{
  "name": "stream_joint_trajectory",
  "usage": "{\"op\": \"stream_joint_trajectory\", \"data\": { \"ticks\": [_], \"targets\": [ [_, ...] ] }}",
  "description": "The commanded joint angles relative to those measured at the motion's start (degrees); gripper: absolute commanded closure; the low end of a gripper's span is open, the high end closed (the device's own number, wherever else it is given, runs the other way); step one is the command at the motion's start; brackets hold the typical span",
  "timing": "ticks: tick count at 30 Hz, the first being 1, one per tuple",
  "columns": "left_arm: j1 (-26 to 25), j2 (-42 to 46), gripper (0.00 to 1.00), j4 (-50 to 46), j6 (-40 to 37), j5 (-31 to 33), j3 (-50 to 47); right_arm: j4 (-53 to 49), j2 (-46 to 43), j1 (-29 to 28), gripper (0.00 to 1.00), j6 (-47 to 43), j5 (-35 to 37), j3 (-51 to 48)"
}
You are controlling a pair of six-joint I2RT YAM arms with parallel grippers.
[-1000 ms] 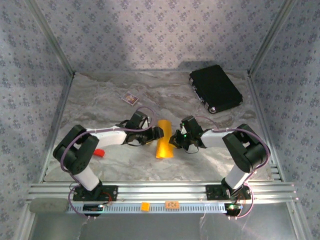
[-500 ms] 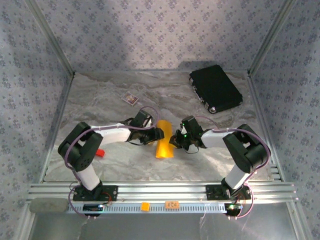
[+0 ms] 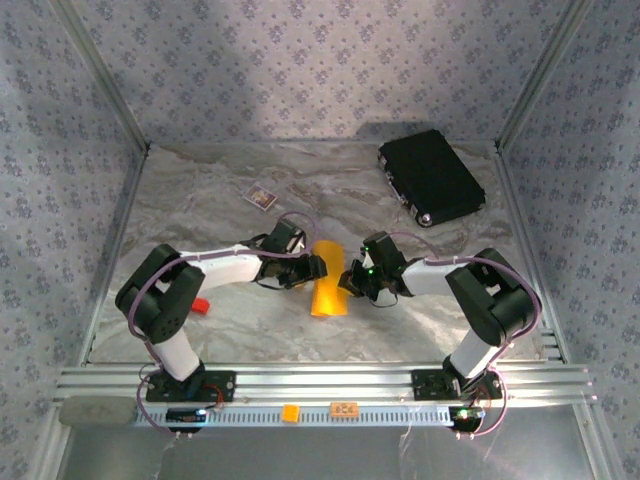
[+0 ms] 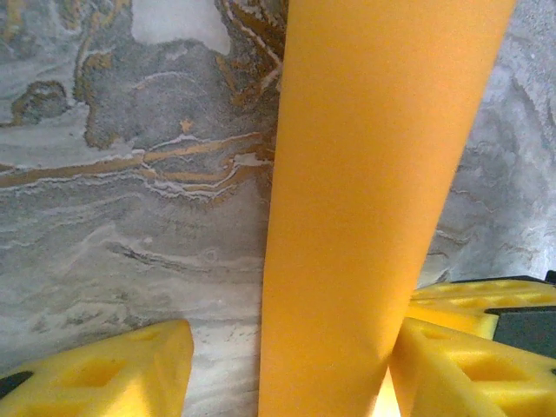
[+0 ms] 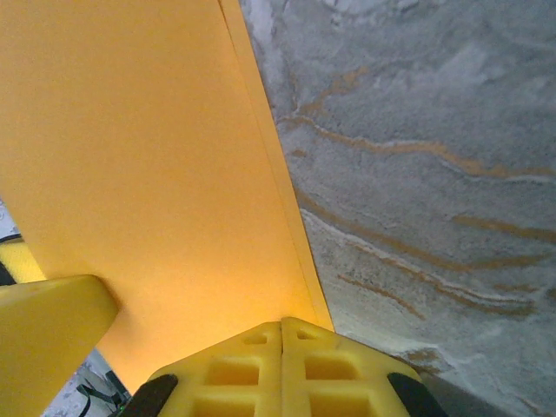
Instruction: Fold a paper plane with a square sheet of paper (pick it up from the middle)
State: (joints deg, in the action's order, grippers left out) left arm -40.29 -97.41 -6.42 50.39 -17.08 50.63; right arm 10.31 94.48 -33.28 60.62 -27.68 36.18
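The sheet of paper (image 3: 328, 285), folded into a narrow orange-yellow strip, lies on the marbled tabletop (image 3: 250, 330) well to the near left of the black case (image 3: 432, 176), its long edges running towards and away from the arm bases.

The left gripper (image 3: 318, 267) comes at the strip's middle from the side away from the case. Its yellow fingers (image 4: 104, 373) are spread to either side of the strip. One finger stands clear of the left long edge with bare tabletop showing in the gap, and the other sits right against the right long edge.

The right gripper (image 3: 347, 281) meets the strip from the case's side. Its fingers (image 5: 243, 373) are pressed together, pinching the paper at its edge, where stacked layers show along the fold.

A small card (image 3: 261, 197) lies level with the case but far to its left. A red block (image 3: 200, 305) lies farther left and nearer, beside the left arm. Between the case and the strip the tabletop is bare, as it is along the near edge in front of the strip.
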Motion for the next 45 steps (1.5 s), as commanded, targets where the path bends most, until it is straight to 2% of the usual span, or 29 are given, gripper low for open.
{"op": "stream_joint_trajectory", "data": {
  "ticks": [1,5,12,19,25,28,31,33,40,45],
  "targets": [
    [0.1,1.9,0.35,0.0,-0.8,0.6,-0.6,-4.2,0.0,0.5,0.94,-0.3,2.2,-1.1],
    [0.1,2.9,0.32,1.3,-0.4,0.8,-1.4,-4.2,0.0,0.5,0.94,-0.3,2.1,-1.1],
    [0.6,2.0,0.46,2.2,0.2,0.5,-2.1,-4.2,0.2,0.5,0.94,-0.3,2.1,-1.1],
    [0.2,-1.4,0.49,-6.3,-1.2,4.6,1.2,-4.2,0.1,0.6,0.94,-0.4,1.9,-1.0],
    [-1.5,-3.8,0.45,-14.9,-3.7,9.3,6.6,-4.2,0.0,0.6,0.94,-0.5,2.1,-1.1],
    [-1.7,-2.6,0.43,-14.7,-3.3,9.7,6.7,-4.1,0.0,0.6,0.94,-0.5,2.1,-1.0],
    [-1.6,0.6,0.34,-12.5,-3.2,9.2,5.8,-4.2,-0.1,0.5,0.94,-0.5,2.1,-1.1],
    [-1.3,2.2,0.32,-10.6,-2.9,7.9,4.9,-4.2,-0.2,0.6,0.94,-0.5,2.1,-1.1],
    [0.1,2.3,0.49,-7.3,-2.4,3.5,3.2,-4.3,-0.6,0.7,0.94,-0.6,2.2,-1.2],
    [0.1,-0.6,0.54,-8.7,-2.5,3.8,3.9,-4.4,-0.8,0.7,0.94,-0.6,2.2,-1.2]
  ]
}}
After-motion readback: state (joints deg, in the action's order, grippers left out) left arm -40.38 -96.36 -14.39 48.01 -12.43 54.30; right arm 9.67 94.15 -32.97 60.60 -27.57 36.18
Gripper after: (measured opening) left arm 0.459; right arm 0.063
